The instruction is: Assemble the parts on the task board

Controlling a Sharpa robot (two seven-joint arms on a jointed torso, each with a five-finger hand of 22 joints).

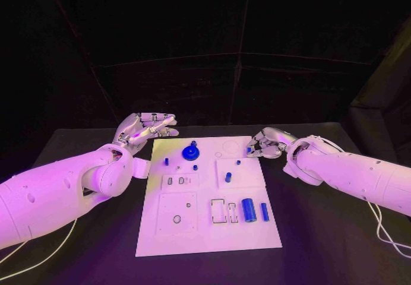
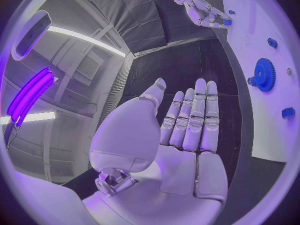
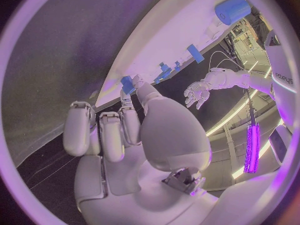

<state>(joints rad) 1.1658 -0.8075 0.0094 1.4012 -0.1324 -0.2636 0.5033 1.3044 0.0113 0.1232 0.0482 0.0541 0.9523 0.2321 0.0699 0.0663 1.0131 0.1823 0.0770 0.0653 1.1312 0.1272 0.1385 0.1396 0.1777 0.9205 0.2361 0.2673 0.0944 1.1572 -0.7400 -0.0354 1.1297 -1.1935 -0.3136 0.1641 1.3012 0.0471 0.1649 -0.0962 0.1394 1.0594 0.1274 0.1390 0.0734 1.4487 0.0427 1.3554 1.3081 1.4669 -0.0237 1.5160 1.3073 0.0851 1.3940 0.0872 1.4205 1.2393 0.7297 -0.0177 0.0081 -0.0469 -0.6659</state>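
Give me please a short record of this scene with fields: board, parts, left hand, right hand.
board: white task board lying flat on the black table
parts: blue gear at the far end; large blue cylinder at the near right
left hand: left hand open, beside the board's far left corner, holds nothing
right hand: right hand pinches a small blue part at the board's far right edge

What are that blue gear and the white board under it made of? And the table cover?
The blue gear looks like moulded or printed plastic: even matte colour, no metallic glint. The task board appears to be a smooth white plate, probably plastic, with cut-out recesses; I can't tell for sure. The table seems draped in black cloth, dull and softly creased.
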